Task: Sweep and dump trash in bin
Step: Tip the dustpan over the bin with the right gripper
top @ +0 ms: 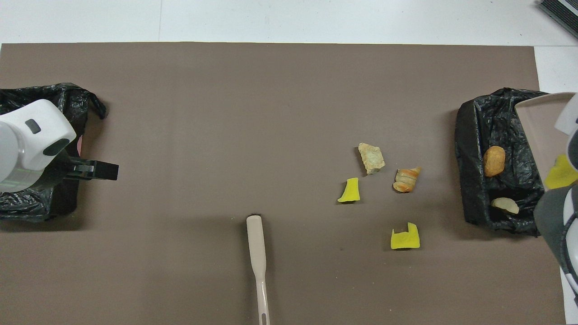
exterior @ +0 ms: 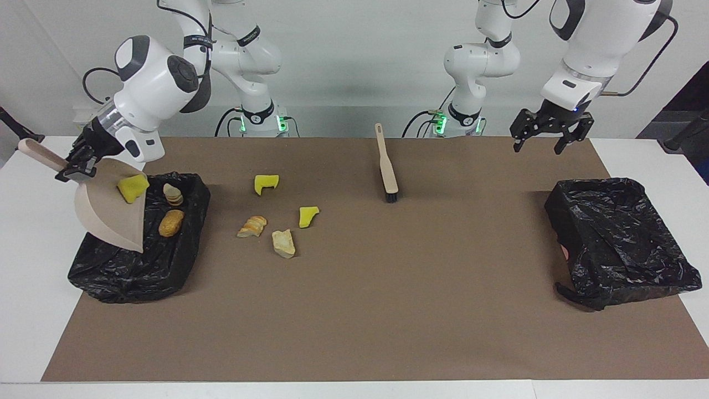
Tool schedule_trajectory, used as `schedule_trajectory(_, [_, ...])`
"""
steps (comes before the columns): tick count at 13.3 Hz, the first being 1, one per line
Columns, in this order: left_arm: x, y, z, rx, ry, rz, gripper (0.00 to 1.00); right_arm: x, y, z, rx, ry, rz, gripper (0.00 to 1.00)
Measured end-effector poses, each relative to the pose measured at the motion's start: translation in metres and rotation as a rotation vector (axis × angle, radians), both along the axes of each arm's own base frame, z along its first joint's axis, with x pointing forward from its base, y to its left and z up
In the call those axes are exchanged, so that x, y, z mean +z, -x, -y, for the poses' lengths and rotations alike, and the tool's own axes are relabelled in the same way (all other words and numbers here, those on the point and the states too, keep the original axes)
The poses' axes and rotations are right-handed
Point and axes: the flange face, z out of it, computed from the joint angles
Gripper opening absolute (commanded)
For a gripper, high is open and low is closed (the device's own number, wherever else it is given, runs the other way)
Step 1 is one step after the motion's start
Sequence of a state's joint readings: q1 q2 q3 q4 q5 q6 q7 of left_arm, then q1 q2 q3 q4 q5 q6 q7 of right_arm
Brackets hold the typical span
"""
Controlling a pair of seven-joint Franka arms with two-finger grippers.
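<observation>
right gripper tips dustpan over bin; one wedge left on the blade

right gripper (exterior: 75, 169): clenched on the handle of the dustpan (exterior: 111, 213), held tilted, lip down, over the bin (exterior: 183, 260) at the right arm's end of the counter (exterior: 388, 310).
yellow wedge (exterior: 133, 187): on the upper blade, uphill of the lip; judged to need a steeper tilt.
two bread lumps (exterior: 171, 222): in the bin.
four chunks (exterior: 283, 243): loose on the counter beside the bin.
left gripper (exterior: 551, 136): released, waiting near the second bin (exterior: 620, 238).
brush (exterior: 386, 166): lying flat, between the arms.
</observation>
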State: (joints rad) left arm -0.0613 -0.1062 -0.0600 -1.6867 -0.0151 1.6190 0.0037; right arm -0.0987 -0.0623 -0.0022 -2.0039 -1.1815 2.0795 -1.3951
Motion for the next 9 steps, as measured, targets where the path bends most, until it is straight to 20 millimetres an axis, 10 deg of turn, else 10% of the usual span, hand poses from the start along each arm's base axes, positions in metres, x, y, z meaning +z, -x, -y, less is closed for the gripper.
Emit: schedule_trajectory(9, [0.004, -0.021, -0.020, 0.034, 0.002, -0.001, 1.00, -0.018, -0.004, -0.002, -0.075, -0.029, 0.067, 0.00])
